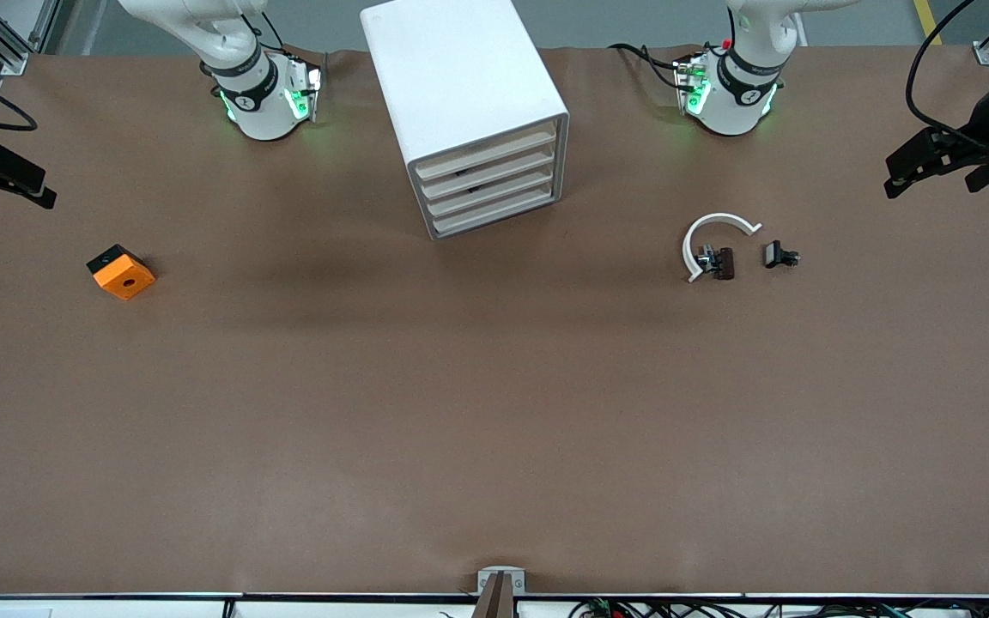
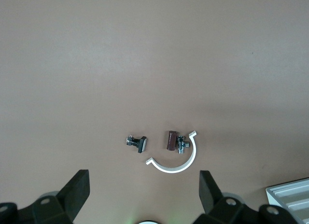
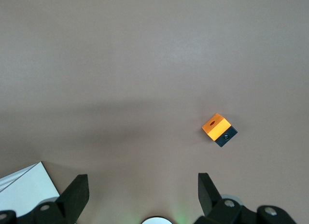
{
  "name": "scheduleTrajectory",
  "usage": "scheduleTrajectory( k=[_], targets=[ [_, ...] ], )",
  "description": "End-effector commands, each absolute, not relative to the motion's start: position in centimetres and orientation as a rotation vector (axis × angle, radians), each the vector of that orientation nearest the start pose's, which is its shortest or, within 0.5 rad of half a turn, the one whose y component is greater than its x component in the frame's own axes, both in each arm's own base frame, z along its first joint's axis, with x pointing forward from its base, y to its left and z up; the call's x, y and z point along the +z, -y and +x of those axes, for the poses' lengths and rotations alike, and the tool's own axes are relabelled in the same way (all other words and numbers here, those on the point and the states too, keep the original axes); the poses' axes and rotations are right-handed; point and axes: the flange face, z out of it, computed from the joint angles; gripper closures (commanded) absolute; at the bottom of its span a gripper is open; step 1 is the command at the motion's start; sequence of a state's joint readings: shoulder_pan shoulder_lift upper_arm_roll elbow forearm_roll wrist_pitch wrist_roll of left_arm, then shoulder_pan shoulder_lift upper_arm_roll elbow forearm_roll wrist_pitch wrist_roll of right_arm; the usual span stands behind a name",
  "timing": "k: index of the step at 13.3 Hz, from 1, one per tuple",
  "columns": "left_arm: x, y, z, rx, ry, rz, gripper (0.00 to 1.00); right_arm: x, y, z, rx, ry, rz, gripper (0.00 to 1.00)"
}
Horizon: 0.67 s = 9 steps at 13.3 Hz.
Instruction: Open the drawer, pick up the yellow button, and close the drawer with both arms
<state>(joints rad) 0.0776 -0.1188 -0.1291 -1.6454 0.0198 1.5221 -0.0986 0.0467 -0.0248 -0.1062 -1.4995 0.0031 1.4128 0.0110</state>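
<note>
drawer cabinet [image 1: 469, 112] seemingly shut, no readable writing; left end effector [image 2: 145, 192] and right end effector [image 3: 142, 192] wide open, empty.

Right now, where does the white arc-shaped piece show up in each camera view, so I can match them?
Front view: the white arc lies on the table toward the left arm's end, curving around a small brown clip.
Left wrist view: the same arc lies a little right of centre, just ahead of the open tool's fingers.
Right wrist view: not in it.
Shared landmark: the white drawer cabinet, corner.
</note>
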Motion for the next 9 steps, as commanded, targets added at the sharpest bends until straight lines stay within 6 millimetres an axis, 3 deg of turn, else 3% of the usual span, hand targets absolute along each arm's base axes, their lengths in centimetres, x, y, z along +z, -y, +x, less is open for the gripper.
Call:
scheduleTrajectory(
  k=[1,3,5,7,9],
  targets=[
    [65.2,3.0,51.3,-0.003,0.052,-3.120,0.00,66.3,3.4,53.0,0.088,-0.106,-3.117,0.00],
    [65.3,3.0,51.4,-0.008,0.054,-3.121,0.00,66.4,3.4,53.0,0.085,-0.106,-3.117,0.00],
    [64.7,2.6,52.8,0.004,0.080,-3.125,0.00,66.4,3.4,53.0,0.085,-0.106,-3.117,0.00],
    [62.3,2.7,54.4,0.078,0.061,-3.129,0.00,66.4,3.3,53.0,0.085,-0.104,-3.117,0.00],
    [59.4,3.9,55.6,0.157,0.060,-3.126,0.00,66.4,3.4,53.0,0.085,-0.106,-3.117,0.00]
  ],
)
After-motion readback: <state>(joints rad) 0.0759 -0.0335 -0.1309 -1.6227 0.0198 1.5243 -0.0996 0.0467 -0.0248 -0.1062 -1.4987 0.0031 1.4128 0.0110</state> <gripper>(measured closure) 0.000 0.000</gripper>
